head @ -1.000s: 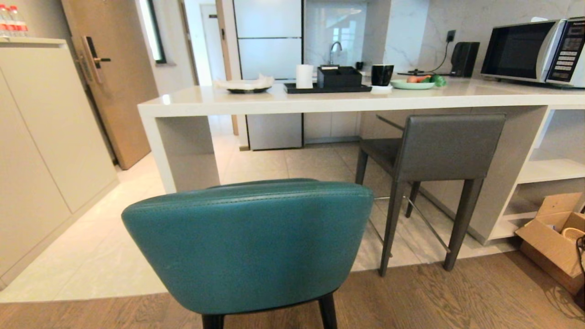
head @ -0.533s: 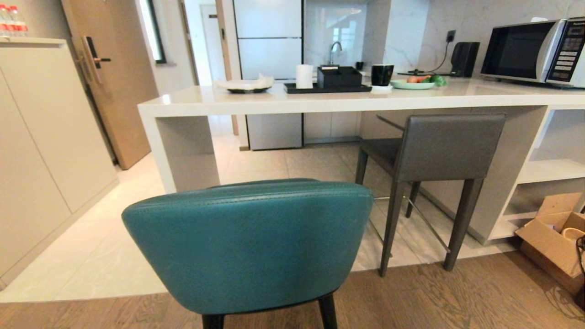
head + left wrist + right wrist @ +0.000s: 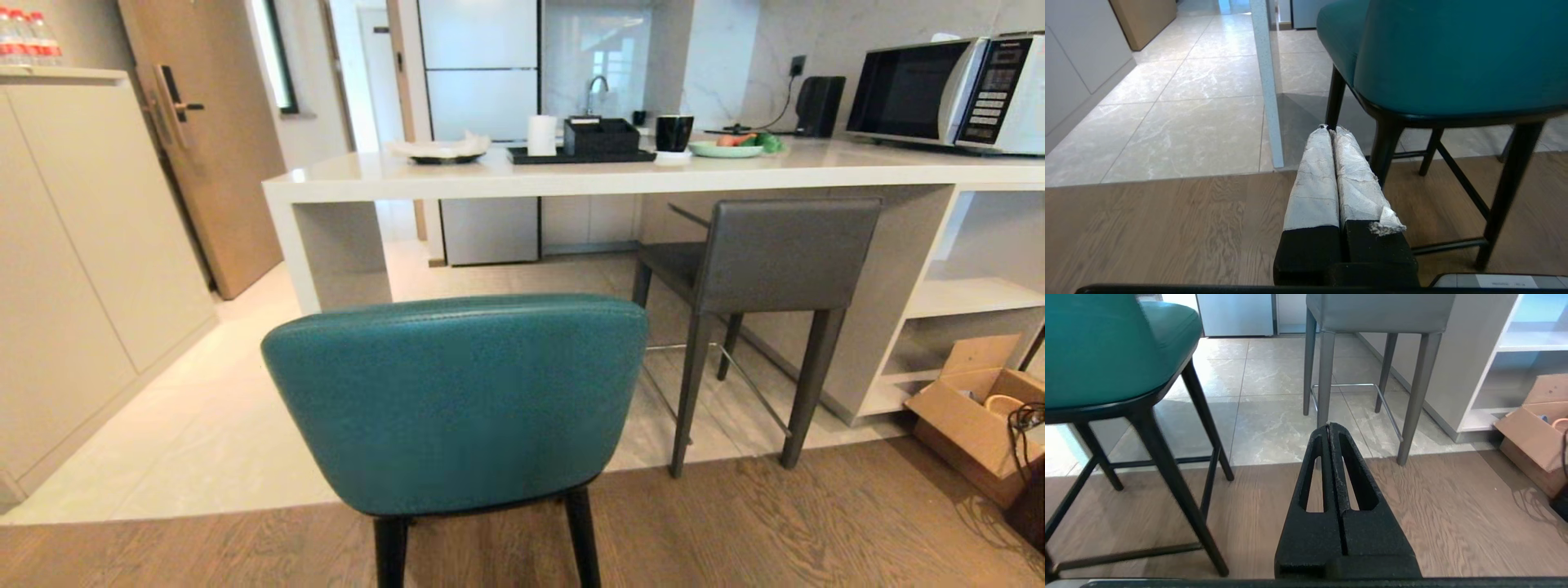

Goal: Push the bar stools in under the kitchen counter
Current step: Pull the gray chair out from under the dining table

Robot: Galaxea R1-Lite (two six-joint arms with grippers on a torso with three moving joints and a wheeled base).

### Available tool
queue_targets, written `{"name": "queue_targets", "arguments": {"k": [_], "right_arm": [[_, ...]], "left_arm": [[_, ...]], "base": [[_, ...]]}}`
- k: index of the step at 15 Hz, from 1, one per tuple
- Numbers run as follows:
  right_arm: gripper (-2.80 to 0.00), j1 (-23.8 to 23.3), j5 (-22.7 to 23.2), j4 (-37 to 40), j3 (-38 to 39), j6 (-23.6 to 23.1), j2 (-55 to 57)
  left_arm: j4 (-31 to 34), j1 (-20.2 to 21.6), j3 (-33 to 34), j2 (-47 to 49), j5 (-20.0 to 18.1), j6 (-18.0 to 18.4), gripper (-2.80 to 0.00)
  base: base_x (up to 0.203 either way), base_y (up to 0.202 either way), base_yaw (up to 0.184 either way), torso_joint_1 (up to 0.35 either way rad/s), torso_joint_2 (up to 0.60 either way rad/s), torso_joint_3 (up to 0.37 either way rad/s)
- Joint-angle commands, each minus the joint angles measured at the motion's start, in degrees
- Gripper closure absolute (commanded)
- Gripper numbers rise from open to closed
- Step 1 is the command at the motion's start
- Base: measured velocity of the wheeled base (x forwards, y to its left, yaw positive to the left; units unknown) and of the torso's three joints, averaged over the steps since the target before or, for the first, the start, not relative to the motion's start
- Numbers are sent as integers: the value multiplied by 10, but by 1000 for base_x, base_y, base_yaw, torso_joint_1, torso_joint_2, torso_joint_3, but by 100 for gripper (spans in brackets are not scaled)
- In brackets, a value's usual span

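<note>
**A:** The teal stool (image 3: 457, 400) is the one in hand, I'd say. From the head camera it stands dead ahead at twelve o'clock, its back toward the robot, its legs on the wood floor (image 3: 735, 539) and well short of the counter (image 3: 620, 175). The grey stool (image 3: 767, 269) at about two o'clock already has its seat under the slab.

**B:** And the grippers?

**A:** Both sit low, out of the head camera's sight. The left gripper (image 3: 1331, 128) has its taped fingers (image 3: 1314, 175) pressed together, holding nothing, pointing past the stool's near leg on the left. The right gripper (image 3: 1329, 425) is the same, black fingers (image 3: 1355, 477) closed tip to tip and empty, hanging between the two stools. Neither touches anything.

**B:** So how would you push it well?

**A:** Closed fingers make a decent blunt pusher, so I'd leave them shut. I'd line up square behind the padded back, with the gap between the counter's end panel (image 3: 326, 253) at eleven o'clock and the grey stool as the target. I'd make contact low on the back or at the seat rim: a tall stool on thin legs probably tips if shoved high.

**B:** Anything to watch?

**A:** The seam where wood meets tile (image 3: 196, 457). The front legs could catch there, so go slow and steady. Also keep it off the grey stool, and mind the cardboard box (image 3: 971, 416) at about two o'clock when the base turns.
</note>
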Motion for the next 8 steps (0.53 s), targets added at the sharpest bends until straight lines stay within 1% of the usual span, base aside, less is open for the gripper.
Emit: {"name": "queue_targets", "arguments": {"k": [1, 4, 8], "right_arm": [[0, 0, 0, 0, 0, 0, 0], [0, 0, -1, 0, 0, 0, 0], [0, 0, -3, 0, 0, 4, 0]], "left_arm": [[-3, 0, 1, 0, 0, 0, 0], [-4, 0, 1, 1, 5, -16, 0], [-3, 1, 1, 0, 5, -16, 0]], "base": [[-108, 0, -7, -7, -2, 3], [0, 0, 0, 0, 0, 0], [0, 0, 0, 0, 0, 0]]}}
